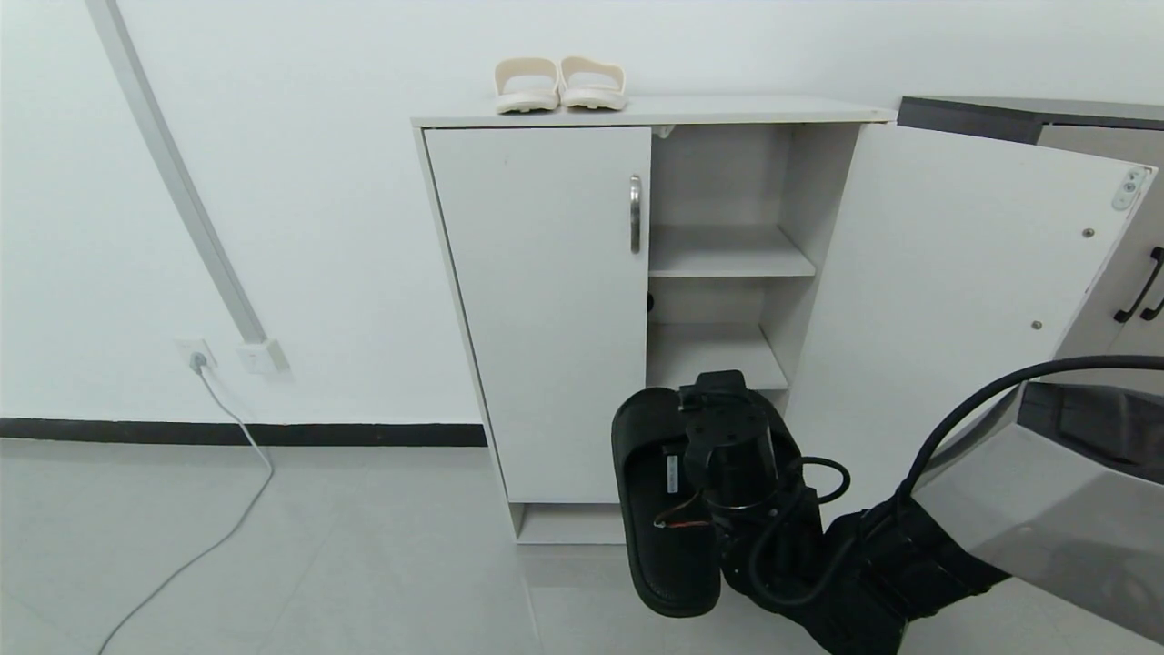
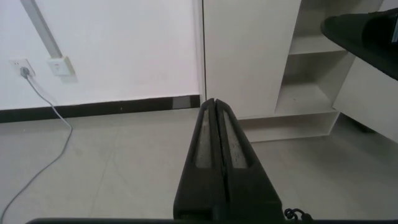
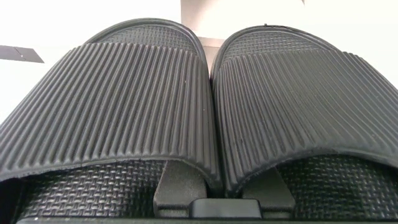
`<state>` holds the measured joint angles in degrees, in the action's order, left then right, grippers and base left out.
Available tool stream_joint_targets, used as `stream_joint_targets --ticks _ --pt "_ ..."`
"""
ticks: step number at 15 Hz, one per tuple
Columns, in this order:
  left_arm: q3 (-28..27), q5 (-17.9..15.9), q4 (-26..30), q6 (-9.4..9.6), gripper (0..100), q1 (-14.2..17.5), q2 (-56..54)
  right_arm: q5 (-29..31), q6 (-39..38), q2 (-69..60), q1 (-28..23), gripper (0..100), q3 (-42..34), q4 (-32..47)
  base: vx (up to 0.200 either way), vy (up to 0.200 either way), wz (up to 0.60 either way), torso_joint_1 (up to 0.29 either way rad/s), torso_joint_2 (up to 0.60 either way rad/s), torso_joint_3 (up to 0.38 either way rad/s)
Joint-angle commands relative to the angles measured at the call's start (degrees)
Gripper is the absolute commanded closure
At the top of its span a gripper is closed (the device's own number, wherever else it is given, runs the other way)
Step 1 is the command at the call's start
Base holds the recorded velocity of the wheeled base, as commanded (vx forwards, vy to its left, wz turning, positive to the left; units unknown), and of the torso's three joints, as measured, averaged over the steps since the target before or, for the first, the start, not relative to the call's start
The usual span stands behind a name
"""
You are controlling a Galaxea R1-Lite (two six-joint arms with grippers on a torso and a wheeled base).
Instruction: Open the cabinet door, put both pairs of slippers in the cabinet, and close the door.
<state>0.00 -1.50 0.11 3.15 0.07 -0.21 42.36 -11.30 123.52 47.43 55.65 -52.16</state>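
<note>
A white cabinet (image 1: 536, 318) stands against the wall, its left door closed and its right door (image 1: 946, 300) swung wide open, showing two bare shelves (image 1: 727, 259). A pair of beige slippers (image 1: 559, 85) rests on the cabinet top. My right gripper (image 1: 720, 393) hangs in front of the open compartment, level with the lower shelf (image 1: 714, 359). It is shut on the pair of black slippers (image 1: 659, 509), gripping their inner edges side by side (image 3: 149, 93). My left gripper (image 2: 214, 107) hovers low over the floor left of the cabinet, shut with nothing in it.
A wall socket (image 1: 195, 357) with a grey cable trailing across the floor sits to the left, below a slanted grey conduit (image 1: 173, 173). A grey unit with black handles (image 1: 1137, 291) stands right behind the open door. Open floor lies in front of the cabinet.
</note>
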Motion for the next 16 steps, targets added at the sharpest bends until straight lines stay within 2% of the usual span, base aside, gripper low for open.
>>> stream_joint_targets --ticks 1,4,16 --pt "0.00 0.01 0.07 0.02 100 0.01 0.21 0.00 -0.04 0.32 0.03 100 0.07 -0.04 0.000 -0.200 0.00 -0.002 0.00 -0.002" --pt "0.00 0.01 -0.02 -0.07 100 0.01 0.21 0.00 -0.13 0.50 0.03 100 0.07 -0.04 0.000 -0.200 0.00 -0.001 0.01 0.004" --pt "0.00 0.09 0.07 -0.33 100 0.01 0.21 -1.14 -1.09 4.63 -1.91 100 1.48 -1.01 0.000 0.000 0.00 0.000 0.00 0.000"
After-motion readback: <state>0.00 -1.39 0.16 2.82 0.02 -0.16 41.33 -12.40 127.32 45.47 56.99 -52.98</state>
